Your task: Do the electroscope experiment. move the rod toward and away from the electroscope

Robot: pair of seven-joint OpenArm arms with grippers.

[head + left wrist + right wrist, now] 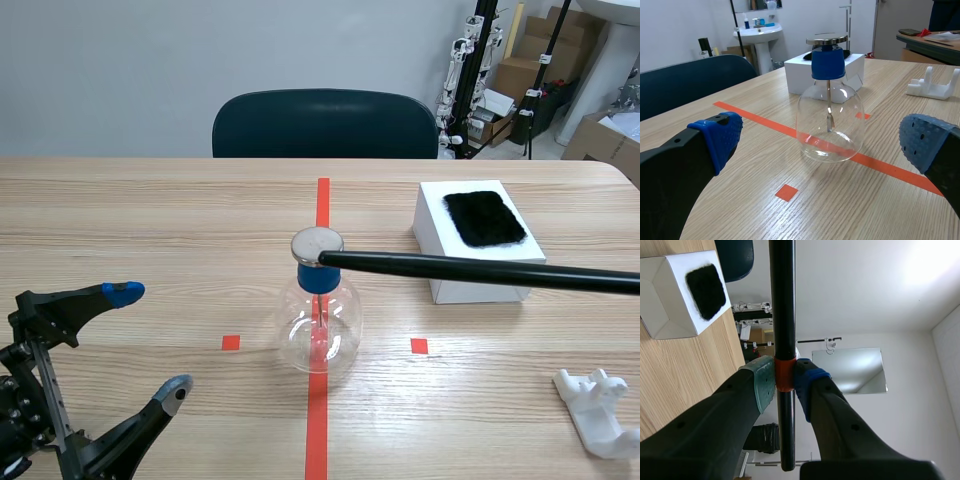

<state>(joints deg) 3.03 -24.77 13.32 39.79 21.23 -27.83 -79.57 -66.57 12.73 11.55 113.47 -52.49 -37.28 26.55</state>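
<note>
The electroscope (318,315) is a clear glass flask with a blue stopper and a round metal plate on top, standing on the red tape line at the table's middle; the left wrist view shows the electroscope (829,110) ahead of my fingers. A long black rod (470,268) comes in level from the right, its tip right at the metal plate's edge. My right gripper (785,381) is shut on the rod (782,305) at its orange band. My left gripper (148,340) stands open low at the left, holding nothing.
A white box (470,262) with a black fur patch (484,217) on top sits right of the flask, behind the rod. A white plastic rod stand (598,408) lies at the front right. A dark chair (325,123) stands across the table.
</note>
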